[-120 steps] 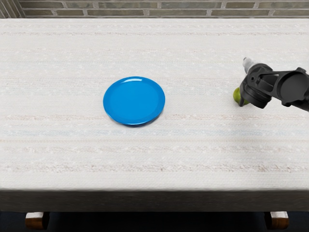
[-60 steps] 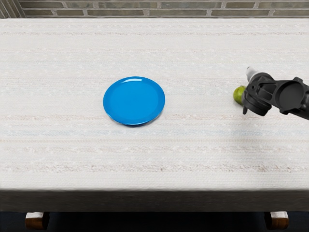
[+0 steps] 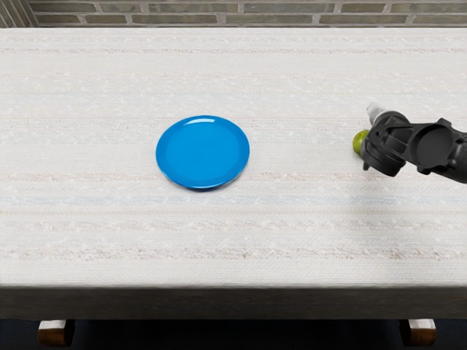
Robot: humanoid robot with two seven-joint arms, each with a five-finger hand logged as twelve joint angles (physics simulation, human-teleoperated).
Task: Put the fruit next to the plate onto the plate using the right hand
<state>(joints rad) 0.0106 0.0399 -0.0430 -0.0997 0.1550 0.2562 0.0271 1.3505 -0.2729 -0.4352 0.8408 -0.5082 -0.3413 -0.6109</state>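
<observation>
A round blue plate [image 3: 203,152] lies flat on the table a little left of the middle. Far to its right, near the table's right end, sits a small green fruit [image 3: 358,141]. My right hand [image 3: 376,146], dark with a pale tip at its top, comes in from the right edge and presses against the fruit's right side, hiding most of it. Only the fruit's left part shows. The fruit rests on the table, well apart from the plate. The left arm is out of view.
The pale cloth-covered table [image 3: 233,233] fills the view, with its front edge at the bottom. A brick wall [image 3: 219,11] runs along the far side. Bare cloth lies between the fruit and the plate.
The hand drew back to the right, uncovering more of the fruit, then shifted left again and closed over it. The fruit has stayed in about the same spot. The plate has not moved.
</observation>
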